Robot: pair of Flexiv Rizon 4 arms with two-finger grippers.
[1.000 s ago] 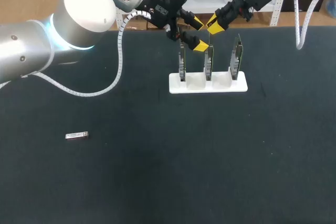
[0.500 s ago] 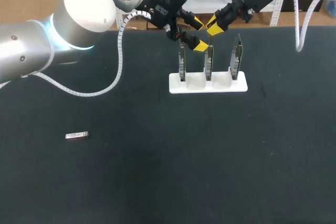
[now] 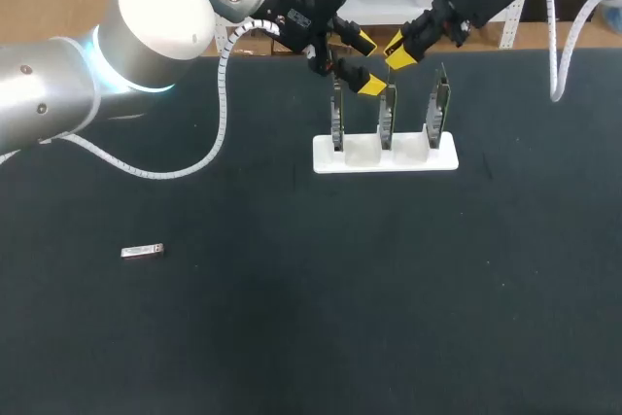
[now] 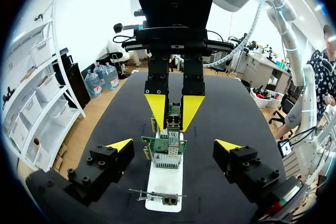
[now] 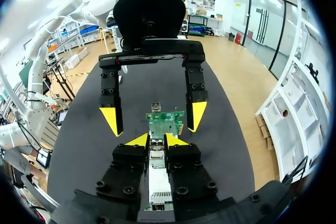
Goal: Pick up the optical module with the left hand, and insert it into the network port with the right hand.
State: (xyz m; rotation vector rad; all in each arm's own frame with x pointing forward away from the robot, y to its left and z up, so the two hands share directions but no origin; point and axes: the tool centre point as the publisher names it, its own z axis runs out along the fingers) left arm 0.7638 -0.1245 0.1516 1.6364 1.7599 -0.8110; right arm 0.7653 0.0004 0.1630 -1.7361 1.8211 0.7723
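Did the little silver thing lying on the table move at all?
No. The optical module lies in the same spot, just as far to the left of the white stand as before.

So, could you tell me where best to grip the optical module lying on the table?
Probably across its two long sides near mid-length, coming straight down from above. The optical module lies flat on the table, a slim bar with nothing close beside it, so its narrow width suits the open left pincer.
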